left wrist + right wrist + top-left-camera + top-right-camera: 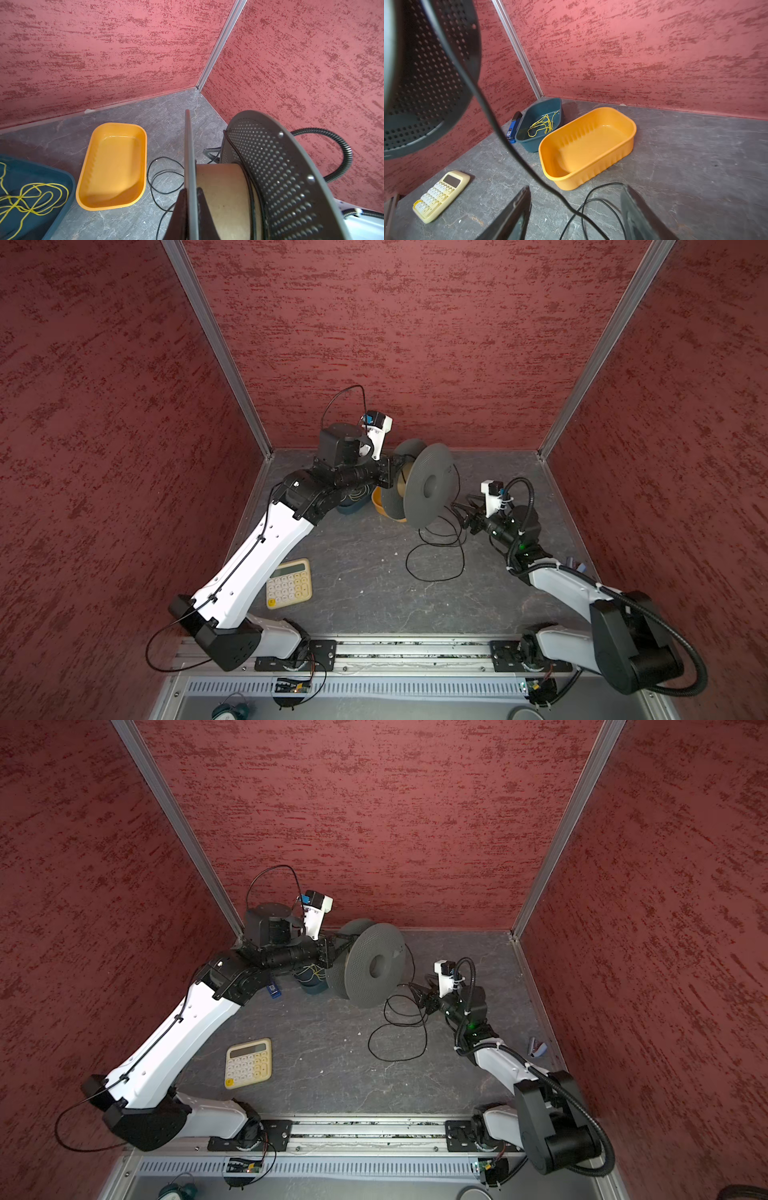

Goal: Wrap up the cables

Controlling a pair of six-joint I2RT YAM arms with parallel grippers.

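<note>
Near the front, on the left, a calculator (289, 583) lies on the tabletop (353, 605). It is not part of the job.

A bit farther, on the right, most of the cable (517, 154) lies in loose loops on the tabletop. From there it climbs up to the spool (428, 489). The right claw (576, 187) is just beside the loops, with its jaws wide. The cable runs between them, but nothing is pinched.

Farther back, the left claw (191, 189) is closed tight on one thin side of the spool and seems to hold it up off the tabletop. In the left wrist view a few dark turns seem to sit on the brown middle of the spool, right by the side with the holes. So I think the wrapping is only just begun. Nearly all the cable is left to wind.

Far back, by the left corner, are an empty orange tray (602, 166) and a blue tray (527, 143) with a yellow wire (542, 124) in it.

Some things are hard to see. I cannot find the ends of the cable. I cannot count the turns on the spool. In both top views the spool hides the left claw's tips. In the right wrist view the cable is blurry up close.
</note>
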